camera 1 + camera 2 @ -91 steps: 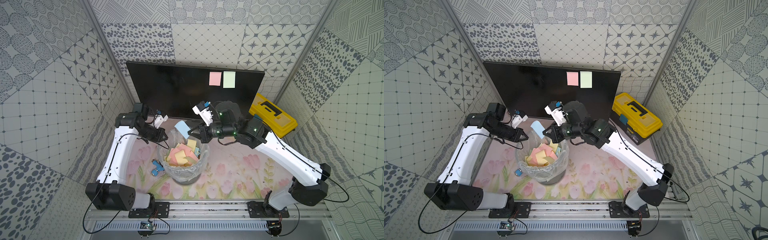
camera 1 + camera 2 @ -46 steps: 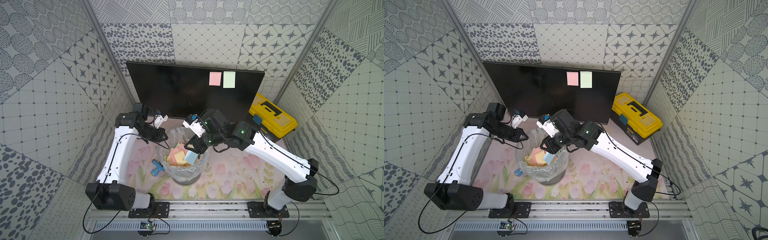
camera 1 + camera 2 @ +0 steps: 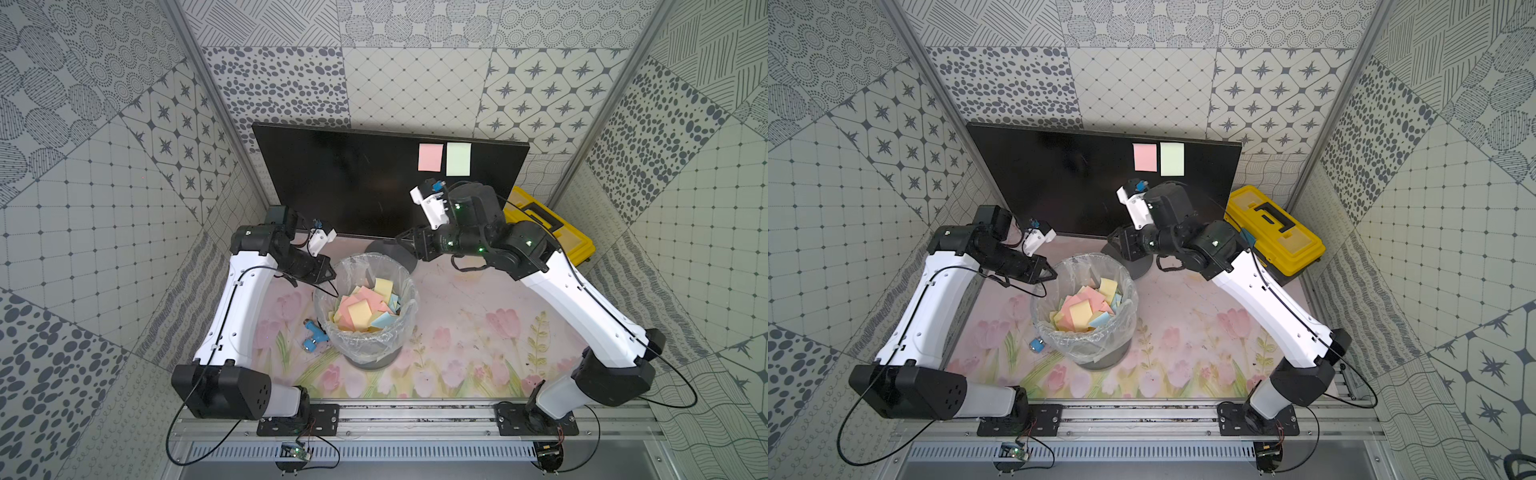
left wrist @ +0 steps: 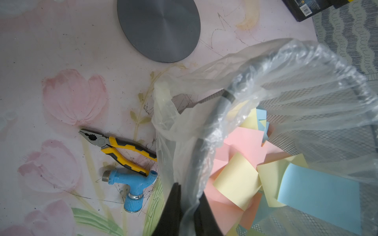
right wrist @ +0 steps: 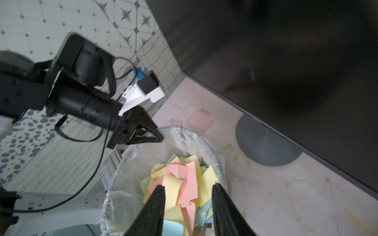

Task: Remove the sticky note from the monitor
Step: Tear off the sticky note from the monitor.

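Note:
The black monitor (image 3: pixel 353 178) stands at the back, with a pink sticky note (image 3: pixel 430 157) and a green sticky note (image 3: pixel 458 158) side by side on its upper right. My right gripper (image 3: pixel 401 241) hangs open and empty in front of the screen's lower edge, above the far rim of the mesh bin (image 3: pixel 413 299). Between its fingers in the right wrist view (image 5: pixel 188 187) I see only loose notes in the bin. My left gripper (image 4: pixel 189 190) is shut on the bin's clear plastic liner (image 4: pixel 286 71) at the far-left rim. A blue note (image 4: pixel 319 200) lies on the pile.
A yellow toolbox (image 3: pixel 548 232) sits right of the monitor behind my right arm. Yellow-handled pliers (image 4: pixel 118 147) and a blue tap fitting (image 4: pixel 131 183) lie on the floral mat left of the bin. The monitor's round grey foot (image 4: pixel 159 28) stands just behind the bin.
My right gripper brought a blue note over the bin, opened and dropped it in, then drew back up toward the monitor. The left arm has not moved.

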Robot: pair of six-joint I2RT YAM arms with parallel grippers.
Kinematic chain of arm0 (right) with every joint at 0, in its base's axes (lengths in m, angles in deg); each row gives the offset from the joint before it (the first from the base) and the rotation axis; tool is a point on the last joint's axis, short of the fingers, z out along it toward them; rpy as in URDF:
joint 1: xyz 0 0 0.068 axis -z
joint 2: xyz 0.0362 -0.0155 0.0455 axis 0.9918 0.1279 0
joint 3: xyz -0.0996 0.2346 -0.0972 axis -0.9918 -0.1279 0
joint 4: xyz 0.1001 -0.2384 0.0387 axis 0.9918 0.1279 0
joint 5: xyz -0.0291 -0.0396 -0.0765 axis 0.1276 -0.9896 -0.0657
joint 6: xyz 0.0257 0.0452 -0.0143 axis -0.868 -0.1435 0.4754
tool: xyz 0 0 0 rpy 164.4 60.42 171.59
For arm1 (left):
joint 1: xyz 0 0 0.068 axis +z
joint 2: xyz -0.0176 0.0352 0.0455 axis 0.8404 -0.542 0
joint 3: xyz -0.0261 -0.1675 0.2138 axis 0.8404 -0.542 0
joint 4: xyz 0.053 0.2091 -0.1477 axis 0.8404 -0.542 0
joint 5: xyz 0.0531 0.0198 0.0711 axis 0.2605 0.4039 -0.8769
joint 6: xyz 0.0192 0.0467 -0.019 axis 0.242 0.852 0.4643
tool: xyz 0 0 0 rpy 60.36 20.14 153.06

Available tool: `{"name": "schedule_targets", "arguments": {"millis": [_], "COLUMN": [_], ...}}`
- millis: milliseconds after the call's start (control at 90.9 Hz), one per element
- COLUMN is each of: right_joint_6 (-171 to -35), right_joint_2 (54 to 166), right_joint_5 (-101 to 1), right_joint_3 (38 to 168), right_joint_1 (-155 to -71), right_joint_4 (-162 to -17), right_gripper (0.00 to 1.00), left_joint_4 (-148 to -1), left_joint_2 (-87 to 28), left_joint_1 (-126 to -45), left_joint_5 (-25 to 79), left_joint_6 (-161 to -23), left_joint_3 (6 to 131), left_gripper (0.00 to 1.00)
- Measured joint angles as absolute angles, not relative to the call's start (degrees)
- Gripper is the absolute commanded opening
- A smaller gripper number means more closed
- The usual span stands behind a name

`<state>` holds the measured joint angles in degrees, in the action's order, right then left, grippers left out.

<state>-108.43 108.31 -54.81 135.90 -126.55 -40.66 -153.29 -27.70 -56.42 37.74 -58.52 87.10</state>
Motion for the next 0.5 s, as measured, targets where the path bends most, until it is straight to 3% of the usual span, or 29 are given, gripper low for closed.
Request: {"name": "schedule_targets", "arguments": {"millis": [209,495], "right_joint_6": [-120.2,-126.8], "right_joint_2": [97.2,100.8], "right_joint_5": [-55.6,-52.1], "right_joint_3": [125.1,126.6], "right_joint_1": [-113.0,-108.2], "right_joint_4": [-51.7,-60.2], "right_gripper": [0.47,0.48], "left_joint_4": [-153.4,-153.4], "left_joint_2": [-27.8,-27.8], "left_joint_1": [-56.5,-56.6], "left_joint_5": [37.7,37.7], "left_joint_6": [-58.7,-58.7], "left_joint_3": [87.2,87.3], "left_gripper": [0.00,0.00]}}
